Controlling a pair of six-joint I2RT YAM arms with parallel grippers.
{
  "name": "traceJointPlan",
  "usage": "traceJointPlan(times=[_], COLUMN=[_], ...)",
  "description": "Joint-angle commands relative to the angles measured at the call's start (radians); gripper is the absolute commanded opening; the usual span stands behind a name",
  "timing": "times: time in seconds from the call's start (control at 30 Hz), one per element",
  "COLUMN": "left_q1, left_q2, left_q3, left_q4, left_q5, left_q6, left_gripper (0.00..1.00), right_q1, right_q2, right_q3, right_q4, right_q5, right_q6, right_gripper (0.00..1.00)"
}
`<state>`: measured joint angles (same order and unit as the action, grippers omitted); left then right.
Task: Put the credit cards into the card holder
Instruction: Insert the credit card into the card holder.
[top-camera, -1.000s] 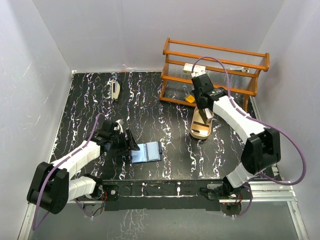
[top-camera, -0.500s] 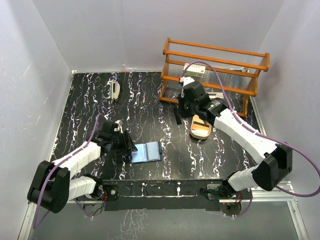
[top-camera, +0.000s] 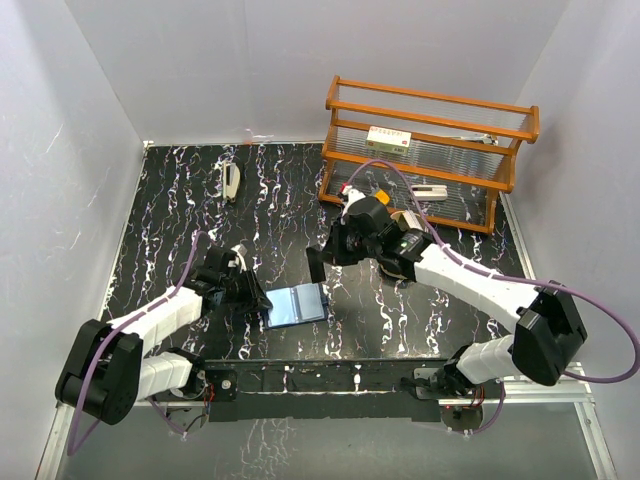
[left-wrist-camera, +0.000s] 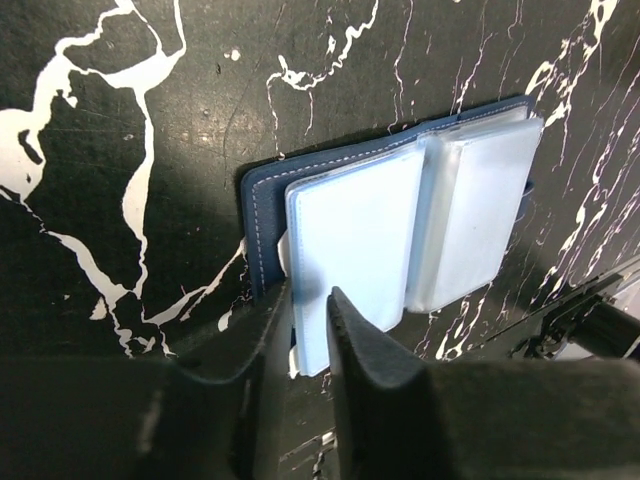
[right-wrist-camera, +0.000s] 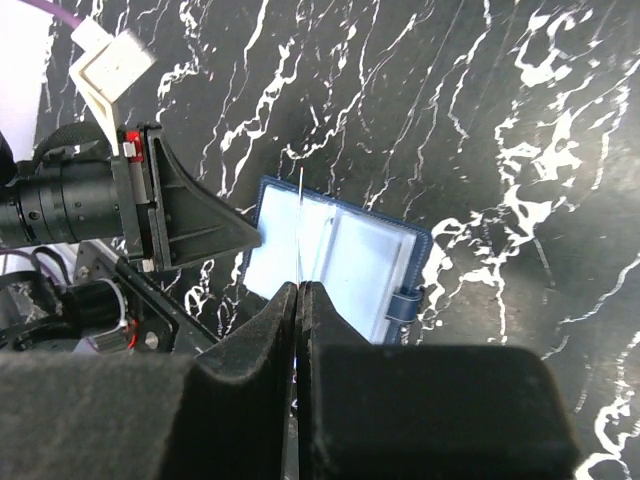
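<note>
The card holder (top-camera: 297, 304) lies open on the black marbled table, navy cover down and pale blue slotted pages up (left-wrist-camera: 400, 220). My left gripper (top-camera: 256, 297) reaches it from the left. Its jaws (left-wrist-camera: 310, 295) are closing on the outer edge of the left page. A little above and behind the holder, my right gripper (top-camera: 322, 262) is shut on a credit card (top-camera: 316, 267). In the right wrist view the card (right-wrist-camera: 301, 225) shows edge-on as a thin line. It sticks out of the gripper (right-wrist-camera: 299, 287) over the holder's left page (right-wrist-camera: 370, 270).
A wooden rack (top-camera: 430, 150) with clear shelves stands at the back right, with a small box (top-camera: 388, 138) on one shelf. A white stapler-like object (top-camera: 231, 181) lies at the back left. White walls close in on both sides.
My right arm has swung left from the gold tray by the rack, carrying the card to just above the holder. My left gripper's jaws have narrowed onto the holder's left page.
</note>
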<state>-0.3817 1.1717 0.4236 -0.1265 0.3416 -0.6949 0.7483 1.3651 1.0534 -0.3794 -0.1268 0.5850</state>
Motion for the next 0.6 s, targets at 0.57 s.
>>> traceJointPlan(times=[0.57], left_q1=[-0.002], left_q2=[0.05], left_q3=[-0.006], left_q4=[0.022], left_q5=[0.011], left_q6=[0.018], left_gripper=[0.0], right_q1=[0.016], right_q2=[0.207], right_q3=[-0.169], right_q4=[0.41], right_q5=[-0.268], right_q6=[0.19], right_gripper=[0.0])
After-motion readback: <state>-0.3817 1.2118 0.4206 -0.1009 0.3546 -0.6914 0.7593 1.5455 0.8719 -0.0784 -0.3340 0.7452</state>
